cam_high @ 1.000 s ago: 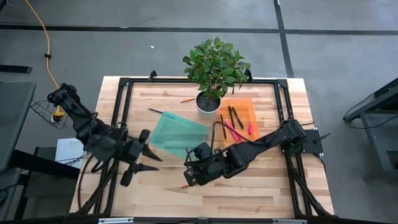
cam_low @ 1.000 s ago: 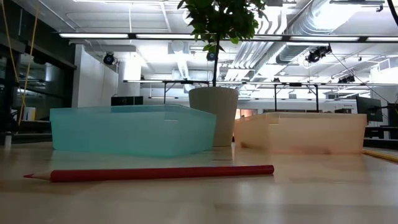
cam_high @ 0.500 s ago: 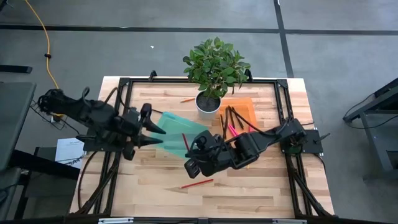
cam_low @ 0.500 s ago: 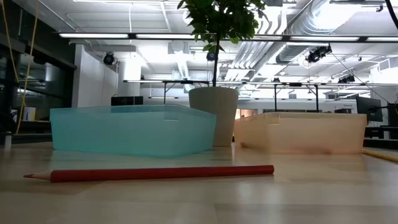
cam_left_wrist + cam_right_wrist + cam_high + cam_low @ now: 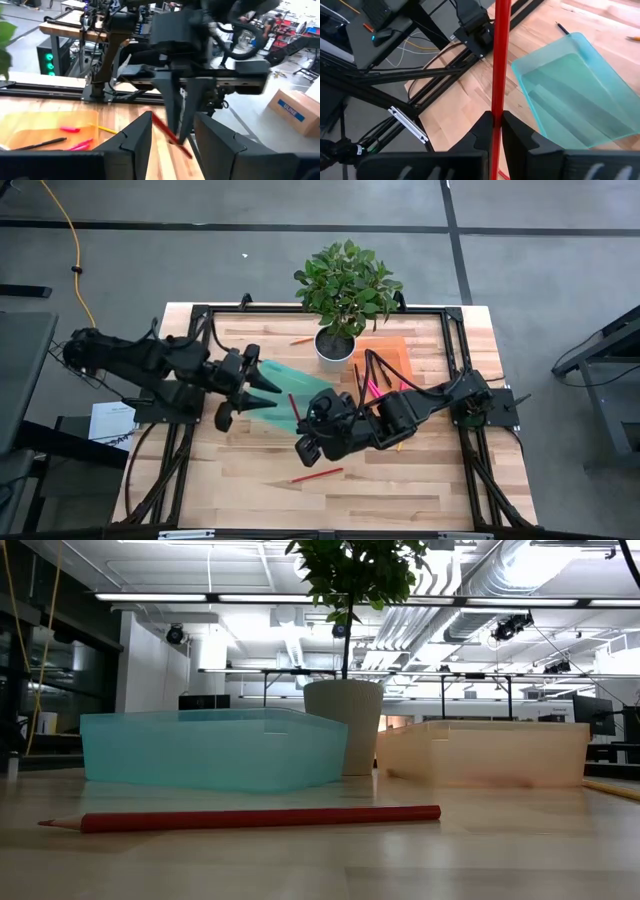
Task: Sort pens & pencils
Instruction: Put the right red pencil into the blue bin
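My right gripper is shut on a red pencil above the near side of the teal tray. My left gripper is open over the tray's left end and points at the right gripper; in the left wrist view that pencil shows beyond my open fingers. A second red pencil lies flat on the table near the near edge and fills the low view. The orange tray holds black and pink pens. My right gripper pinches the red pencil's shaft between its two fingertips. The pencil runs on past the fingers, away from the wrist, and a short piece shows behind them. It is lifted clear of the table, above the teal tray's near side.
A potted plant stands at the far edge between the trays, its pot behind them in the low view. An orange pencil and a black pen lie on the wood beyond the teal tray. Bare wood spreads along the near edge.
My right gripper has risen higher and moved slightly toward the far edge, carrying the red pencil. My left gripper has swung from the near left toward the right and far, over the tray's left end. The other red pencil has stayed put.
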Robot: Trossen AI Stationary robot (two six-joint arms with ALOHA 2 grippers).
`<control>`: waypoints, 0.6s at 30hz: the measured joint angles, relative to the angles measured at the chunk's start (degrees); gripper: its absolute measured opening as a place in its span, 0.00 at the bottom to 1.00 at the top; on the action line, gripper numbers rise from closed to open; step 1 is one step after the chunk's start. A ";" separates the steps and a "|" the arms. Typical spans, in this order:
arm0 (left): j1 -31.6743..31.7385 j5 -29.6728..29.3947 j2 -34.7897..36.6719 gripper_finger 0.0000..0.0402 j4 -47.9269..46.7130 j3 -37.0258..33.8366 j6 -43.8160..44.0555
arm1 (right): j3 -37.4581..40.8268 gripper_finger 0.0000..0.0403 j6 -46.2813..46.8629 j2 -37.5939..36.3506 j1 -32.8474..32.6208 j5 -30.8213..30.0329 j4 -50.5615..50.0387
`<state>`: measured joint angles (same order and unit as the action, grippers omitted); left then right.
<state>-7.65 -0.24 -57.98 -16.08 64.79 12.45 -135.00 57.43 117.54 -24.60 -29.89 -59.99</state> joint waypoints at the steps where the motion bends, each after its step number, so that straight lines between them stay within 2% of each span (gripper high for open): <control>1: 0.78 0.41 0.00 0.33 0.00 0.00 0.00 | 0.00 0.04 -0.63 0.00 0.00 0.00 0.32; 12: 8.55 6.65 -0.04 0.33 -0.81 0.00 -0.04 | 0.00 0.04 -2.33 -0.43 0.61 -0.32 1.14; 18: 9.54 9.34 -0.04 0.33 -0.26 0.00 0.31 | 0.00 0.04 -4.17 -1.43 1.43 -2.50 1.95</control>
<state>1.89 9.10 -58.02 -16.34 64.79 12.75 -135.00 53.26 116.11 -23.17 -32.39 -58.04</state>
